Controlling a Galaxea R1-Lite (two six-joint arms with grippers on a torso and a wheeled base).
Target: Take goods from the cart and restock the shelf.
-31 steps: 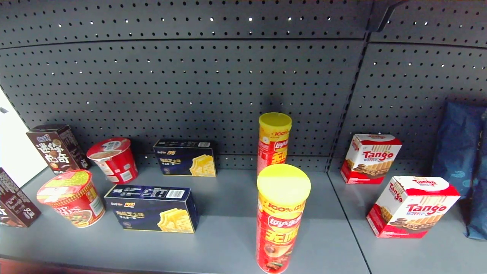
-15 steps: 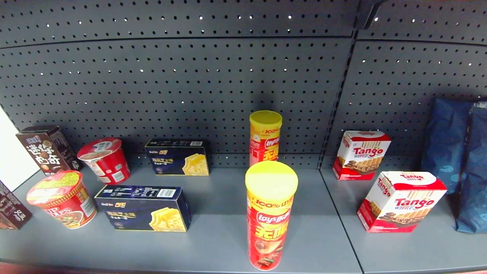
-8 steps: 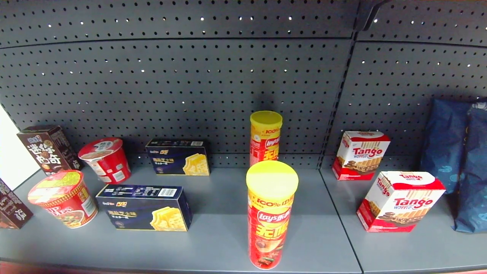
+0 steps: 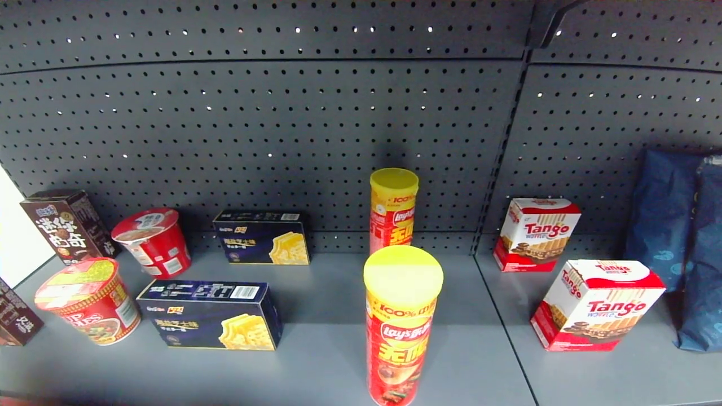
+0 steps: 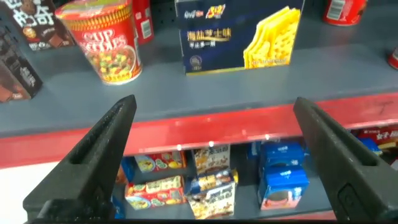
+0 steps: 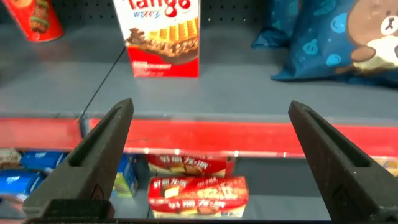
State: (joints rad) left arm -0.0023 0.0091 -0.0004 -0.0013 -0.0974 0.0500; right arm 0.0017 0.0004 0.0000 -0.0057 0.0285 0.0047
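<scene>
Left gripper (image 5: 214,106) hangs wide open and empty just before the shelf (image 5: 205,127), level with its red front edge. Past it stand a cup of noodles (image 5: 102,40) and a navy cracker box (image 5: 239,34) (more packets (image 5: 205,180) fill the tier below).

Right gripper (image 6: 209,107), equally wide and empty, faces a wafer box (image 6: 163,37) near the blue bags (image 6: 336,37).

From the head, the front chip can (image 4: 401,332) stands upright mid-shelf, with the rear chip can (image 4: 393,208) behind it.
</scene>
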